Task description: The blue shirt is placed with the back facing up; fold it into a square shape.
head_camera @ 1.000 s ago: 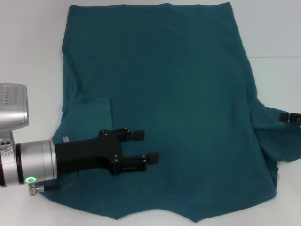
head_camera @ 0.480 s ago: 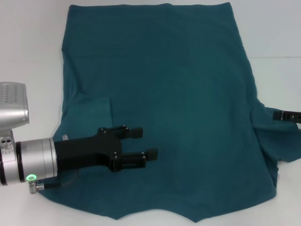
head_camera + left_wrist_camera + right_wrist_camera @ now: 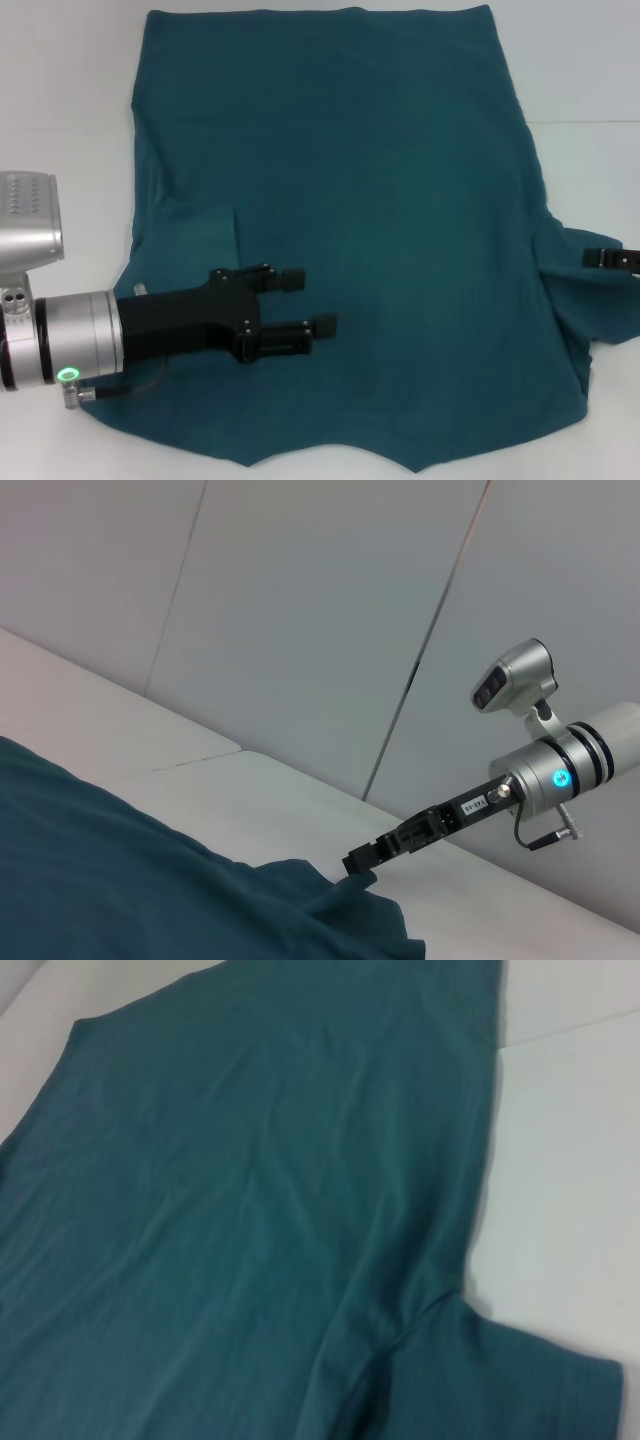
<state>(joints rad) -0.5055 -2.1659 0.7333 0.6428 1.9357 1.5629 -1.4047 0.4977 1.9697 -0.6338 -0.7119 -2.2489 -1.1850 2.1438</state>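
Hovering over the near-left part of the blue shirt (image 3: pixel 360 200), the left gripper (image 3: pixel 308 301) points toward the garment's middle with its two black fingers (image 3: pixel 291 277) spread apart and nothing between them. Behind the fingers sits the black gripper body, then the silver wrist (image 3: pixel 70 340) with a green light glowing on it, reaching in from the left edge of the head view. Just beyond the gripper, the shirt's left sleeve (image 3: pixel 200 235) is folded inward onto the body of the shirt, its straight edge lying near the upper finger. Over on the other side, the right gripper (image 3: pixel 608 258) is down at the right sleeve (image 3: pixel 575 290), right at the edge of the head view; from the left wrist view its tips (image 3: pixel 358 862) meet the raised sleeve fabric, though whether they are pinching it cannot be made out. The shirt itself lies spread across the white table (image 3: pixel 70 100), plain side up, hem at the far edge and neckline notch at the near edge. The right wrist view looks down on the smooth cloth (image 3: pixel 250 1210) and the sleeve seam beside bare tabletop (image 3: pixel 570 1160).
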